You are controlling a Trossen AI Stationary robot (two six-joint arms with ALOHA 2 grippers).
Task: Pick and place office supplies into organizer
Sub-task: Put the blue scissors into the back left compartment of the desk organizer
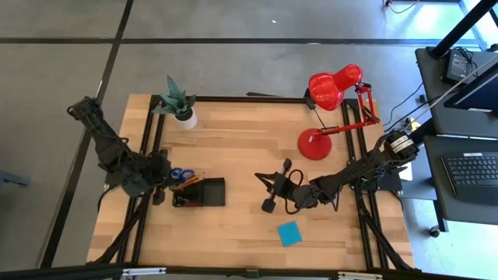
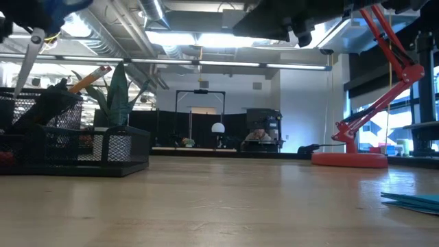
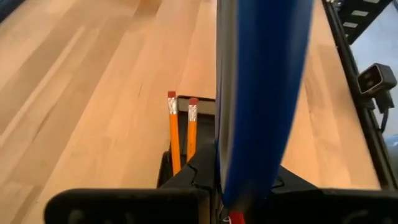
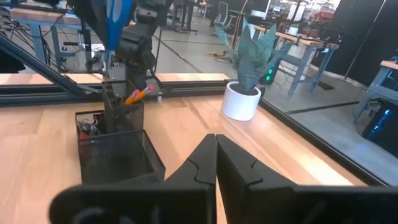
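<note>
The left gripper (image 1: pixel 165 177) grips the blue-handled scissors (image 3: pixel 264 93) upright, blades down, directly above the organizer (image 1: pixel 204 192) cup holding two pencils (image 3: pixel 181 134). The right gripper (image 1: pixel 272 187), closed and empty, waits beside the organizer.

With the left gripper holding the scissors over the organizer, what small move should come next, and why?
Probably lower a little, then release. The left gripper is shut on the scissors, which hang above the organizer cup holding the pencils. The right gripper waits shut, mid-table.
</note>
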